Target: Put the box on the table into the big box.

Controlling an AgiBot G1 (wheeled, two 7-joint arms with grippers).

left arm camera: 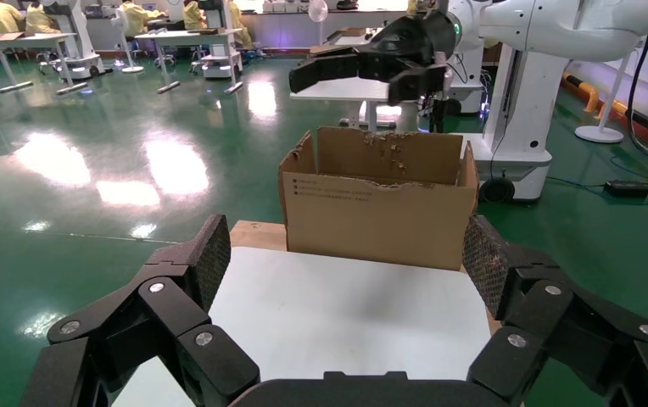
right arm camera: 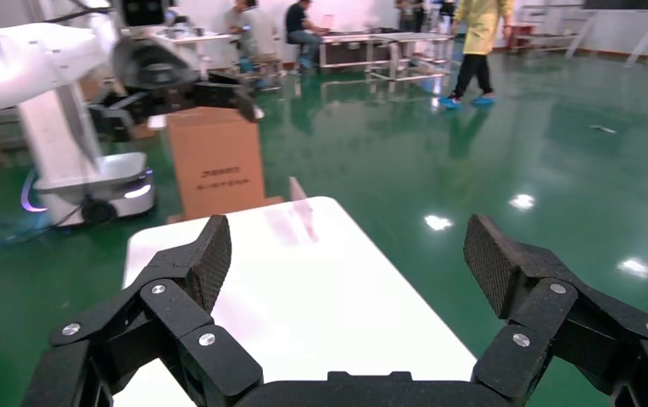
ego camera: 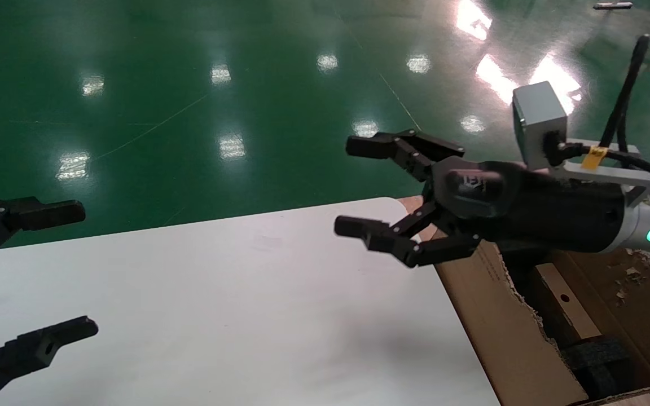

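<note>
the right gripper [ego camera: 353, 189] hangs wide open and empty above the table [ego camera: 235, 316] edge, just beside the big box [ego camera: 505, 338]. the left gripper [ego camera: 48, 276] is parked open over the table's far side. the box [ego camera: 565, 307] lies inside the carton, so the task looks done. it is brown, with a small round hole, resting near black foam [ego camera: 598, 361].
</note>
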